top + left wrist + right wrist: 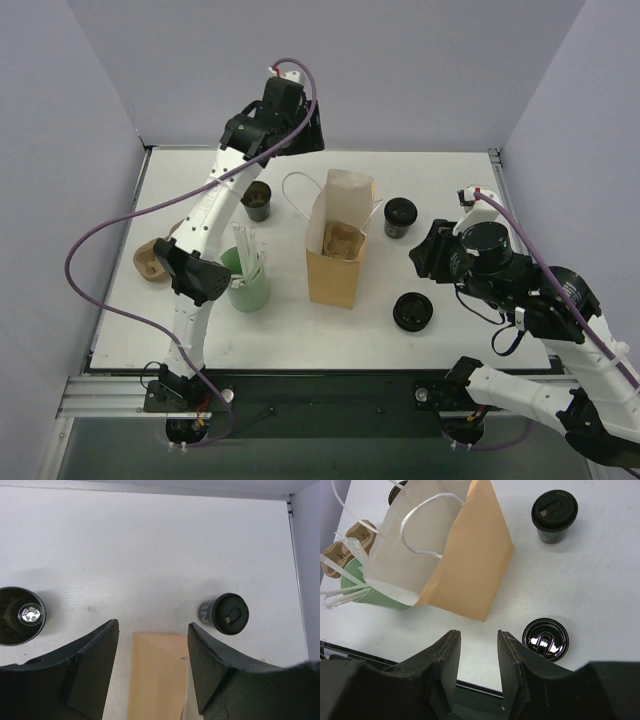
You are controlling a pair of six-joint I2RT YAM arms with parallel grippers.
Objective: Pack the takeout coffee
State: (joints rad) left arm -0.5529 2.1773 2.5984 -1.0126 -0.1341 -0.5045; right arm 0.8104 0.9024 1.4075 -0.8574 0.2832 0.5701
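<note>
Though the white worktop [300,335] carries several things, the biggest is a tan paper bag [335,270], upright at its middle with its mouth open. The left arm [205,215] reaches over the far side, its jaws spread wide with nothing between them. The right arm [520,290] hangs at the near right, jaws parted and empty too. A green cup [250,292] of white straws stands just left of the bag. The takeout coffee [400,216], black and lidded, stands upright to the bag's right, apart from both jaws. A flat black lid [412,311] lies nearer.
</note>
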